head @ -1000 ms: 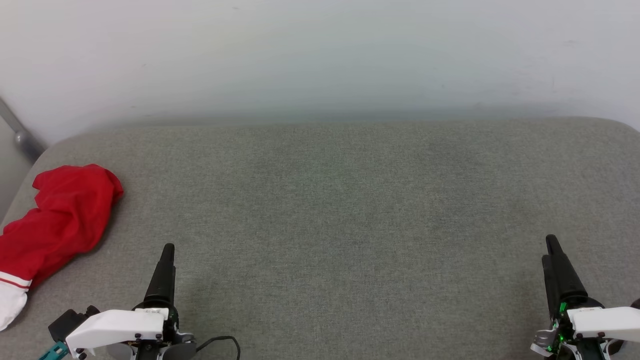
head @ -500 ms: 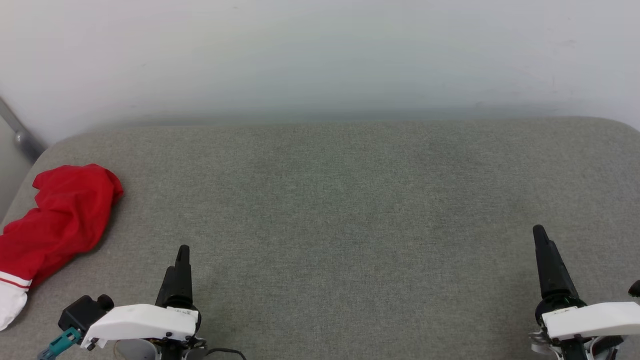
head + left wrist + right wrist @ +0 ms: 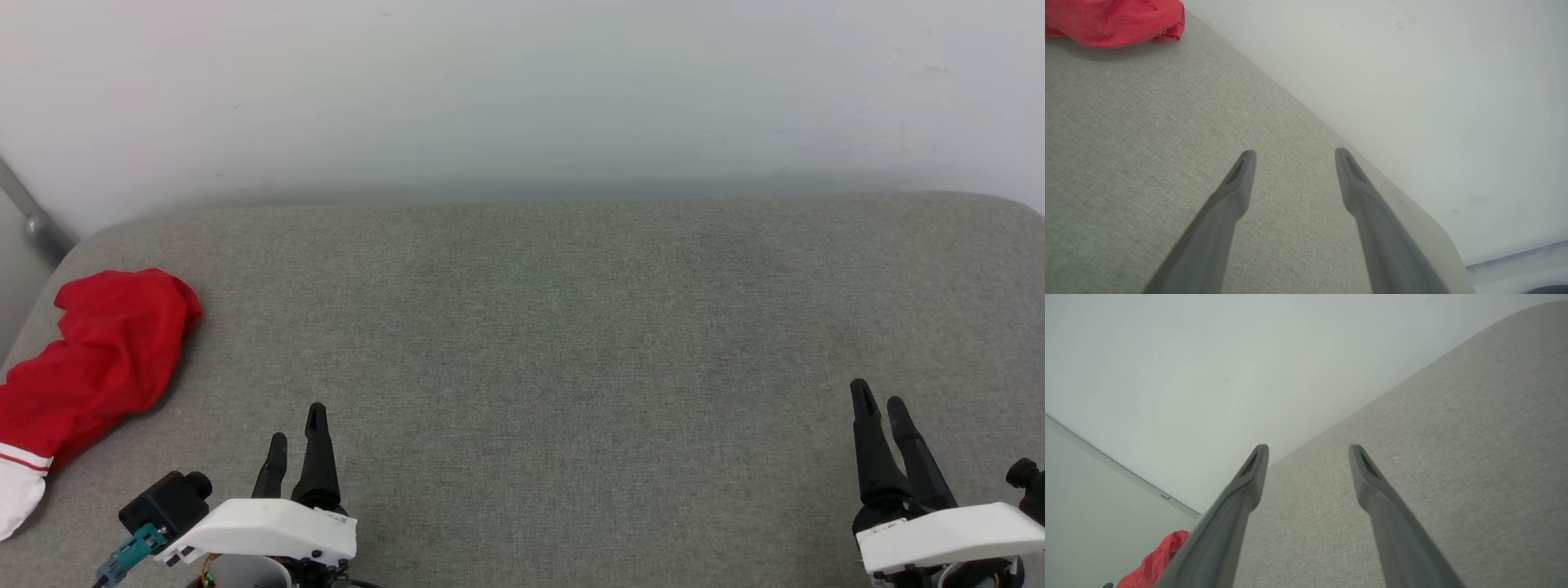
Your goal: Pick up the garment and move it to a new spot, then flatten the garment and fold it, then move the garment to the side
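Note:
The garment (image 3: 98, 359) is a bright red bundle with a white, red-striped sleeve end, lying crumpled at the far left edge of the grey cushioned surface (image 3: 555, 327). It also appears as the garment (image 3: 1114, 20) at the top left of the left wrist view and the garment (image 3: 1155, 563) at the bottom left of the right wrist view. My left gripper (image 3: 295, 425) stands open at the lower left, empty, well to the right of the garment. My right gripper (image 3: 878, 396) is open and empty at the lower right.
A pale wall (image 3: 522, 90) rises behind the surface. A grey metal bar (image 3: 33, 220) slants at the far left by the surface's rounded corner. The surface's rounded right corner meets the wall.
Both grippers have rotated about their wrists, so each now shows two separate fingers in the head view. The left one shifted slightly right. The garment has not moved.

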Robot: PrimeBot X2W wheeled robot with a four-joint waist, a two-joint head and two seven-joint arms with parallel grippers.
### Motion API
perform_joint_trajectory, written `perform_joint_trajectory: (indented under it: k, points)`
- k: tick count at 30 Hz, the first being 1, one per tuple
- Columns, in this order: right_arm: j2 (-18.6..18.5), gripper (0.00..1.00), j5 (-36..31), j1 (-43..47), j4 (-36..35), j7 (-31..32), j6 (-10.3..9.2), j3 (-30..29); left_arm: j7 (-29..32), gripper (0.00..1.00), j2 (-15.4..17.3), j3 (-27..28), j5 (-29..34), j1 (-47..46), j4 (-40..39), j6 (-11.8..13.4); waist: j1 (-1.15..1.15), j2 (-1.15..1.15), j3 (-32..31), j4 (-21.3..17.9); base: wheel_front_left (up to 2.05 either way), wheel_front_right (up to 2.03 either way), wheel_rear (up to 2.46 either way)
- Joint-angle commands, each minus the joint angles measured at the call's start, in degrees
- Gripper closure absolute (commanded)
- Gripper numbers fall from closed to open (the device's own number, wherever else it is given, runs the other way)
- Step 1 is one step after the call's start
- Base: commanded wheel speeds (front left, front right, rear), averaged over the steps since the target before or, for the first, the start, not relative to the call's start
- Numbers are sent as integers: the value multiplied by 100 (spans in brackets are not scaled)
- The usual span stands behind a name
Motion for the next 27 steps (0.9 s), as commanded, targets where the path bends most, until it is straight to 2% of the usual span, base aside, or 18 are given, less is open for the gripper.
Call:
perform_joint_trajectory:
  k: [1, 27]
  points:
    - [-1, 0, -166, 26, -106, -54, 1, 5, -54, 0, 14, -24, 158, -23, -103, 22, 0, 0, -1, 1, 0, 0, 0]
    - [3, 0, -1894, 323, -484, -487, 1, 112, -476, 0, 33, -386, 1938, 181, -370, 263, 0, 0, 16, 26, 0, 0, 0]
